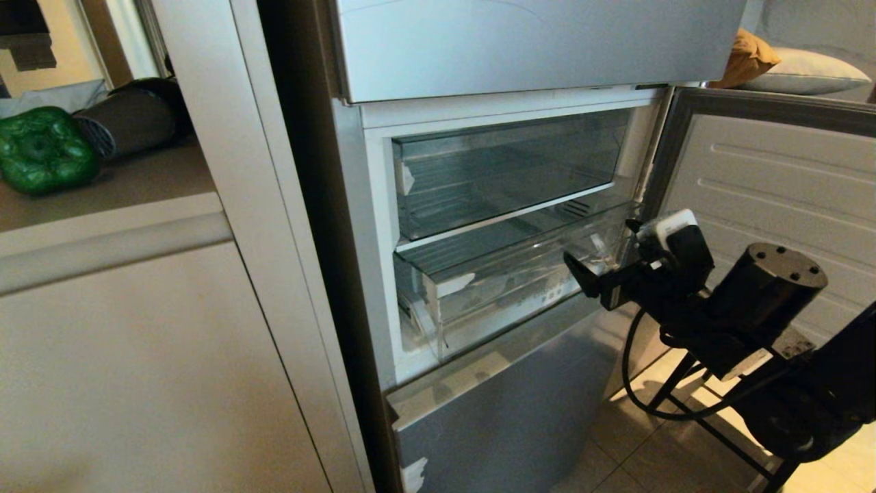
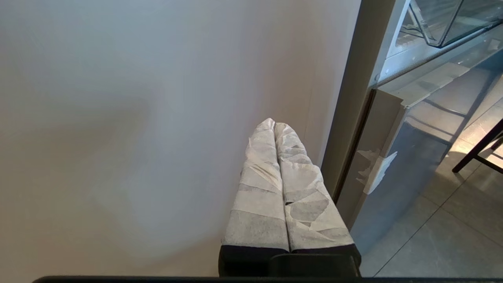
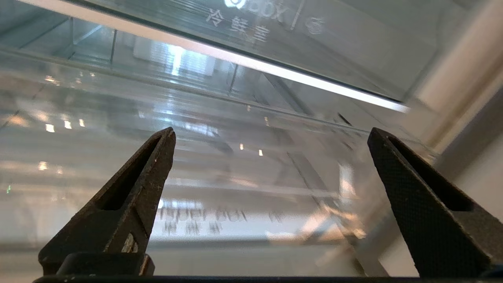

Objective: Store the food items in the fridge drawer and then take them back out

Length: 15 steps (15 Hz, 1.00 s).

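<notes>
The green bell pepper lies on the counter at the far left. No potato shows in any view. The fridge's middle compartment is open, and the fridge drawer, the lower of two clear bins, juts out a little above the silver-grey lower panel. My right gripper hovers at the drawer's right front corner, open and empty. In the right wrist view the right gripper faces the clear drawer front with its printed lettering. My left gripper, wrapped in white tape, hangs shut and empty beside a beige cabinet door.
The compartment's door stands swung open to the right, behind my right arm. A black chair frame stands on the tiled floor below that arm. A dark cylinder lies next to the pepper. The upper clear bin is pushed in.
</notes>
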Motion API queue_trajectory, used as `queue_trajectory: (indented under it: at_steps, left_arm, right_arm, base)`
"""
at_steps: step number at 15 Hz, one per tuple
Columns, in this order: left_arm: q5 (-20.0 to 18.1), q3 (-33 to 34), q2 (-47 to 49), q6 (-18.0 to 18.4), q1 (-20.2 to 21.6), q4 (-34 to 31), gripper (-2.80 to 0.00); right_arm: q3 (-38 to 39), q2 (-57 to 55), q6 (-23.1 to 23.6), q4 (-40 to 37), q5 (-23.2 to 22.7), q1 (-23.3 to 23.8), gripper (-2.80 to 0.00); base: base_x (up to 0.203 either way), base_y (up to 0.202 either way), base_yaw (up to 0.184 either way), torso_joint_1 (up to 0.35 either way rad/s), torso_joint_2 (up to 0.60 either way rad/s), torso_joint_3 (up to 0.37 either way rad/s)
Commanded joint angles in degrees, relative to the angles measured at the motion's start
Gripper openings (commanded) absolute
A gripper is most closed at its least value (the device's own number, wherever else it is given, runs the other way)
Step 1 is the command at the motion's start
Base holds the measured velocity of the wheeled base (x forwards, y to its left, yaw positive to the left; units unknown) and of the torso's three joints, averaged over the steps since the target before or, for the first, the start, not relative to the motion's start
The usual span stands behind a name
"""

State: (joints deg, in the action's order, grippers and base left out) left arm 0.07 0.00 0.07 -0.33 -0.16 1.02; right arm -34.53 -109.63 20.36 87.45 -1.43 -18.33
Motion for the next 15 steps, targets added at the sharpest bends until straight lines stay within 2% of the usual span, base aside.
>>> queue_trajectory:
  at_steps: [1,4,5,7,11,13,15]
  left_arm:
    - [0.0,0.4,0.0,0.0,0.0,0.0,-2.80]
    - [0.0,0.4,0.0,0.0,0.0,0.0,-2.80]
    - [0.0,0.4,0.0,0.0,0.0,0.0,-2.80]
    - [0.0,0.4,0.0,0.0,0.0,0.0,-2.80]
    - [0.0,0.4,0.0,0.0,0.0,0.0,-2.80]
    - [0.0,0.4,0.0,0.0,0.0,0.0,-2.80]
    - [0.0,0.4,0.0,0.0,0.0,0.0,-2.80]
  right_arm:
    - [2.8,3.7,0.3,0.2,0.0,-0.4,0.00]
    - [2.0,7.6,-0.7,-2.4,-0.1,-0.3,0.00]
    - [0.5,9.2,-1.7,-7.3,-0.1,-0.2,0.00]
    - [-4.6,13.7,-5.6,-22.0,-0.3,-0.2,0.00]
    - [-26.0,15.8,-17.1,-48.4,-3.4,0.4,0.00]
    - [-34.4,14.0,-20.7,-59.7,-5.2,1.5,0.00]
    - [-36.2,14.5,-22.0,-66.8,-5.6,2.0,0.00]
  base:
    - [0.000,0.000,0.000,0.000,0.00,0.000]
    - [0.000,0.000,0.000,0.000,0.00,0.000]
    - [0.000,0.000,0.000,0.000,0.00,0.000]
    - [0.000,0.000,0.000,0.000,0.00,0.000]
    - [0.000,0.000,0.000,0.000,0.00,0.000]
    - [0.000,0.000,0.000,0.000,0.00,0.000]
    - [0.000,0.000,0.000,0.000,0.00,0.000]
